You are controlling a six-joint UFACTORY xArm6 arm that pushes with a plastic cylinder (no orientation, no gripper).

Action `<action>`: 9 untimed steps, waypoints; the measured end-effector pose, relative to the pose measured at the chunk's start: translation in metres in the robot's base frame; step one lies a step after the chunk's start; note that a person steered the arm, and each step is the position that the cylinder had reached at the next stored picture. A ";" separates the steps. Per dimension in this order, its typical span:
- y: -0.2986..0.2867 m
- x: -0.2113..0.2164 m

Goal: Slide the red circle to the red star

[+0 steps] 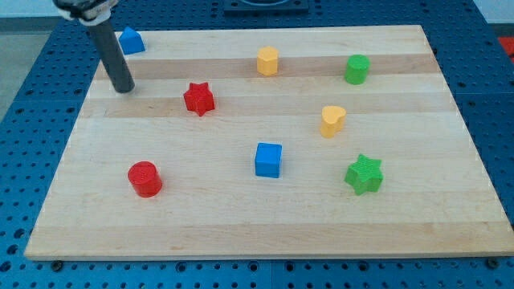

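one red circle (145,178) sits on the wooden board (241,233) toward the lower left corner, well in from both the left edge and the bottom edge. it stands flat, with nothing touching it. the red star (198,99) lies up and to the right of it, in the upper left part of the board, well apart from the circle, with bare wood between the two.

my tip (124,88) rests on the board near the upper left corner, to the left of the red star and level with it or slightly higher; a clear gap separates them. the dark rod leans up toward the view's top left and leaves the picture there. the tip is far from the red circle, which lies below it and a little to the right. the arm carries no claw, so there is nothing to open, close or grip; the rod touches no block.

just beyond the rod, close to the top edge at the left corner, stands a blue block (131,40) with a peaked, house-like top. a blue cube (268,159) sits near the middle of the board, right of the red circle. a yellow block (267,61) sits near the top edge at the centre, and a green block (357,69) farther right. a yellow heart (333,120) lies right of centre, and a green star (364,174) below it toward the right edge.
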State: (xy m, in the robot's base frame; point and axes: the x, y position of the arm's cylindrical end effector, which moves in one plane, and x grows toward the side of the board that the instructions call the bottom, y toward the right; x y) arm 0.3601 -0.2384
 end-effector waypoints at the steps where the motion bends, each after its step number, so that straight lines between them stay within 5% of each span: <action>1: 0.000 0.026; 7: 0.035 0.097; 9: 0.003 0.157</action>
State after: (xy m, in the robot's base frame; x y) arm 0.5170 -0.2354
